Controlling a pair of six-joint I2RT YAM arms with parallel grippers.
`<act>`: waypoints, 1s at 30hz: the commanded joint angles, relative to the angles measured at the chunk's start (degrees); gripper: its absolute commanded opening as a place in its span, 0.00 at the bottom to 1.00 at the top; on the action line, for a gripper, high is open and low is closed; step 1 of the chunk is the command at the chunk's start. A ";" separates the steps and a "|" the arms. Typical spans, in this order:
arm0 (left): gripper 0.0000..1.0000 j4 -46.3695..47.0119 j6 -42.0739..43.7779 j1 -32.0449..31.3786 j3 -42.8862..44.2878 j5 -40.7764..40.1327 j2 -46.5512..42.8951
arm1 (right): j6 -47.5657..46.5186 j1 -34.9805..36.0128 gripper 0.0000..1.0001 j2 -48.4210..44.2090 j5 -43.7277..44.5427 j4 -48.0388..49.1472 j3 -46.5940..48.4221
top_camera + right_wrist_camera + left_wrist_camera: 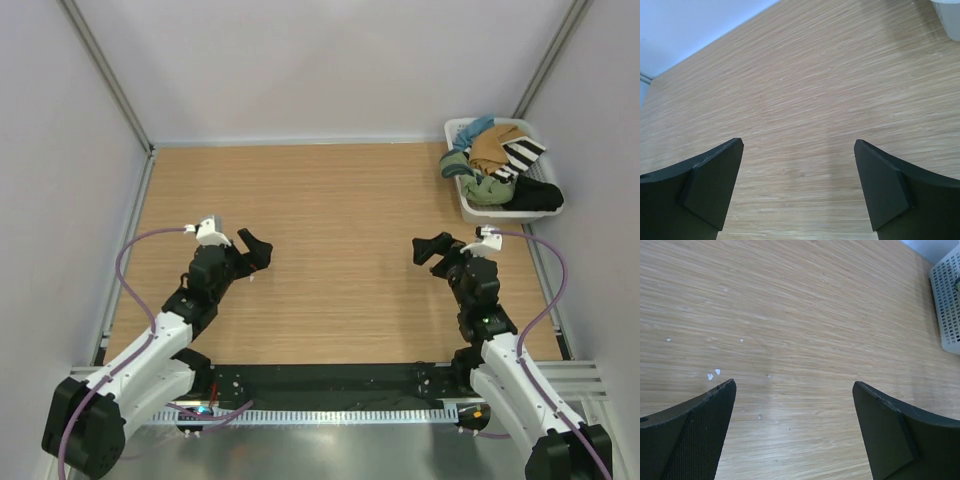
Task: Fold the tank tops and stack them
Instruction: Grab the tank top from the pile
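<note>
The tank tops lie crumpled in a white basket [466, 200] at the far right of the table: a tan-brown one [490, 147] on top and an olive green one [487, 190] lower down with blue-grey trim. My left gripper [256, 250] hovers open over bare wood at the left, nothing between its fingers [705, 425]. Over the wood at the right my right gripper [432, 250] is open too, empty, well short of the basket. In the left wrist view only the basket's perforated wall [947, 305] shows.
A black-and-white striped garment [524, 155] and a black garment [535, 195] share the basket. Grey walls and metal rails [128, 235] enclose the wooden table [340, 210]. A few small white specks [713, 374] lie on the wood near the left gripper.
</note>
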 commanded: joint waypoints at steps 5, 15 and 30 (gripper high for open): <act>0.99 2.20 0.99 -0.07 0.65 -0.61 0.01 | 2.69 -0.18 0.99 1.90 7.12 -4.78 7.12; 1.00 2.29 0.28 -0.07 1.27 0.71 2.03 | 6.65 -4.12 0.87 30.28 28.48 -31.42 47.03; 1.00 3.26 -0.60 -0.07 2.06 2.73 5.45 | 12.63 -22.06 0.88 59.02 12.42 -38.12 69.55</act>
